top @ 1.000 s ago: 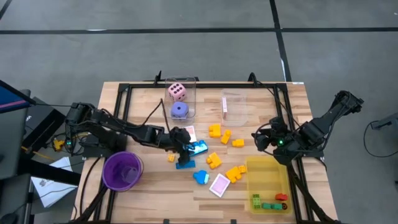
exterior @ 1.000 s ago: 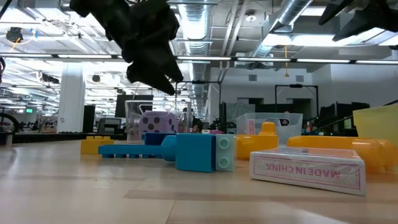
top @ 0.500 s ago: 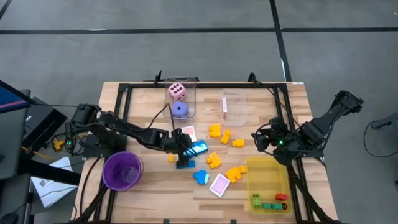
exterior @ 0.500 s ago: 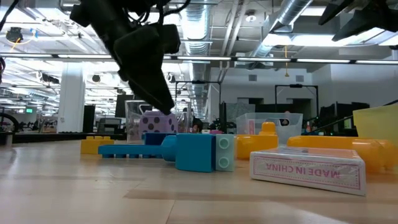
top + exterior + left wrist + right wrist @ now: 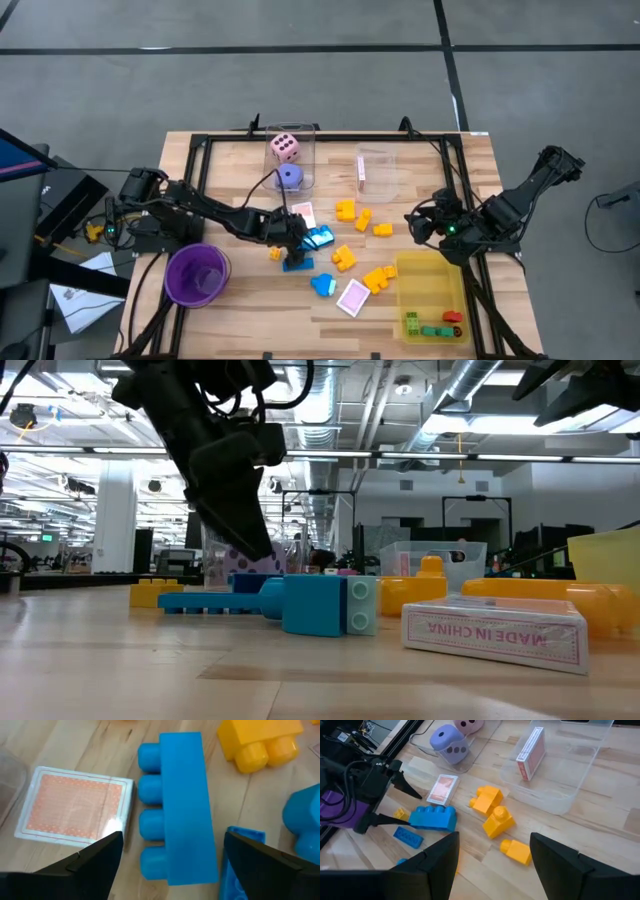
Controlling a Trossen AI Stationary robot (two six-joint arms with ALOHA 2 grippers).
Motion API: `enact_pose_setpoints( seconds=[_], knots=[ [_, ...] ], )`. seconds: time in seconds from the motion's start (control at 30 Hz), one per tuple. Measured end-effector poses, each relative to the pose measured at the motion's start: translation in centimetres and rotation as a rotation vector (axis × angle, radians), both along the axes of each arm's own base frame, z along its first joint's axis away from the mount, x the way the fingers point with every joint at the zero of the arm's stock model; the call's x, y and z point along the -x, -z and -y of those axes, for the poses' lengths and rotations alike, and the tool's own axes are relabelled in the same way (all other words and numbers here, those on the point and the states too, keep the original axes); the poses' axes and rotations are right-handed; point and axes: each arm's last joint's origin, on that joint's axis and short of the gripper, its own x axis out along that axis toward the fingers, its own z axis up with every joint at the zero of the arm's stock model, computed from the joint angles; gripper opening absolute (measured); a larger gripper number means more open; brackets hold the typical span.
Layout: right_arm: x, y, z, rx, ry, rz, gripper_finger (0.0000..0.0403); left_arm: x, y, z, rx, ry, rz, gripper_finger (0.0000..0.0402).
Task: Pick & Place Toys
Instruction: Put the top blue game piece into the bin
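The left gripper point(image 5: 303, 238) reaches to the middle of the table point(image 5: 240, 300) and hangs low over the long blue block point(image 5: 182, 805), its 2 fingers point(image 5: 95, 857) spread wide, 1 on each side of the block and touching nothing; the jaws are open and empty. That block lies on its side with 4 round studs facing a pink-white card point(image 5: 75, 805), which lies flat just beside it. A yellow block point(image 5: 260, 742) sits near the blue block's far end, and 1 flat blue piece point(image 5: 297, 264) lies on the wood close by, next to a small yellow piece point(image 5: 274, 254). In the high view more yellow blocks point(image 5: 358, 218) are scattered to the right of the gripper, with a second pink-white card point(image 5: 353, 297) and a rounded blue piece point(image 5: 322, 285) nearer the front edge. A pink die point(image 5: 285, 147) and a purple die point(image 5: 289, 177) rest inside a clear box point(image 5: 312, 135) at the back; a second clear box point(image 5: 590, 762) holds a card pack standing on edge. The purple cup point(image 5: 197, 274) stands at the front left. The right gripper point(image 5: 418, 226) waits at the table's right side above the yellow tray point(image 5: 428, 270), jaws parted and holding nothing; green and red pieces point(image 5: 432, 326) lie in the tray's front end.
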Motion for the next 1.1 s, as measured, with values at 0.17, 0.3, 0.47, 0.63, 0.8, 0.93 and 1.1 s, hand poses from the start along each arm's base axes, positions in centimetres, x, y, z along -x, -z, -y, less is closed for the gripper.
enact_pose_setpoints(
  seconds=[0.17,0.3,0.47,0.63,0.8,0.93,1.1],
  knots=[
    [0.0,0.0,0.0,0.005,-0.004,-0.004,0.0235,0.4,0.5,0.2,0.003,0.003,-0.017,0.0342],
    [0.0,0.0,0.0,0.006,-0.005,-0.004,0.0235,0.9,1.2,0.2,0.029,-0.033,-0.02,0.0342],
    [0.0,0.0,0.0,0.011,-0.008,-0.006,0.0235,1.1,1.6,0.2,0.042,-0.059,-0.012,0.0342],
    [0.0,0.0,0.0,0.014,-0.01,-0.008,0.0235,1.1,1.6,0.2,0.042,-0.059,-0.01,0.0342],
    [0.0,0.0,0.0,0.015,-0.009,-0.01,0.0235,1.1,1.6,0.2,0.057,-0.048,-0.014,0.0342],
    [0.0,0.0,0.0,0.015,-0.009,-0.01,0.0235,1.1,1.6,0.2,0.057,-0.048,-0.014,0.0342],
    [0.0,0.0,0.0,0.015,-0.009,-0.01,0.0235,1.1,1.6,0.2,0.064,-0.044,-0.016,0.0342]
  ],
)
